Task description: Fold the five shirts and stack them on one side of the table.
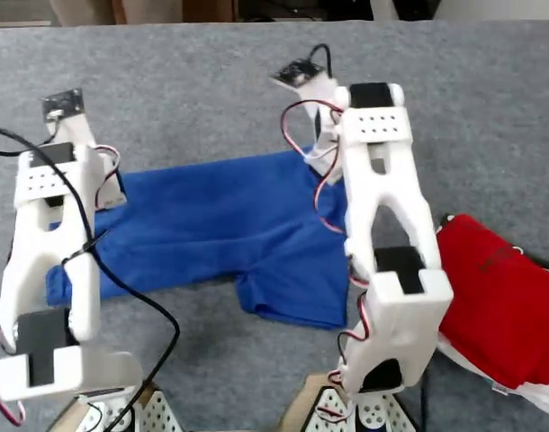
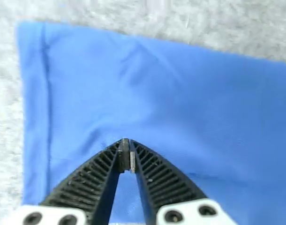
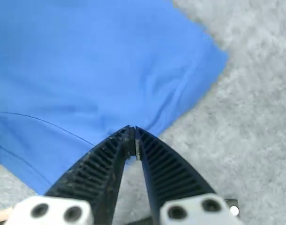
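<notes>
Left claw is closed, its tips empty above the blue shirt near a hem. Right claw is closed and empty above the same shirt's edge, beside a corner. Creases run toward both tips. From above, the shirt lies spread mid-desk. A folded red shirt tops white clothes at the desk's right edge, and its small dark print is unreadable.

The high view looks down over the table; both wrist views sit close above the same blue shirt.

Looks like robotics lab: felt-topped table w/ wired white arms.
</notes>
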`<state>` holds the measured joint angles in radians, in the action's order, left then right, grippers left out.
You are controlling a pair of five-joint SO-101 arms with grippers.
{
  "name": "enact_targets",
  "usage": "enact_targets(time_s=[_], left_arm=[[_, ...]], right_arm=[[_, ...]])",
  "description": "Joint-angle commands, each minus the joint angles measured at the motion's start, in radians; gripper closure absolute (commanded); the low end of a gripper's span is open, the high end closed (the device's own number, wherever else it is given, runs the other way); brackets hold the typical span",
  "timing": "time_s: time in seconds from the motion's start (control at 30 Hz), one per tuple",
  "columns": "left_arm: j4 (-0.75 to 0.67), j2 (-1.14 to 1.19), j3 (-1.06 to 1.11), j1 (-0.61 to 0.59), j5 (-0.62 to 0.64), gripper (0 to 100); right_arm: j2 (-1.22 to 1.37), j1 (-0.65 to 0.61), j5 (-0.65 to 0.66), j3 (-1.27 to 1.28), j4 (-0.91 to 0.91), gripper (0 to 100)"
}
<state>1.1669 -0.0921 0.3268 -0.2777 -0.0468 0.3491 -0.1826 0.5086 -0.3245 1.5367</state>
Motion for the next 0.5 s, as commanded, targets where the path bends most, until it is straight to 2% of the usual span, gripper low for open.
enact_targets(time_s=[0.0, 0.1, 0.2, 0.37, 0.47], left_arm=[[-0.002, -0.024, -0.035, -0.046, -0.049, 98], [-0.086, 0.036, 0.002, -0.092, -0.068, 98], [-0.147, 0.093, 0.017, -0.153, -0.08, 98], [-0.163, 0.154, 0.008, -0.23, -0.124, 98], [-0.163, 0.17, 0.008, -0.25, -0.15, 98]], right_arm=[[-0.076, -0.084, -0.041, -0.016, 0.0, 99.5], [-0.042, -0.157, -0.074, 0.07, -0.066, 99.5], [0.007, -0.177, -0.091, 0.148, -0.153, 99.5], [0.087, -0.087, -0.08, 0.196, -0.203, 99.5], [0.105, -0.008, -0.028, 0.197, -0.198, 99.5]])
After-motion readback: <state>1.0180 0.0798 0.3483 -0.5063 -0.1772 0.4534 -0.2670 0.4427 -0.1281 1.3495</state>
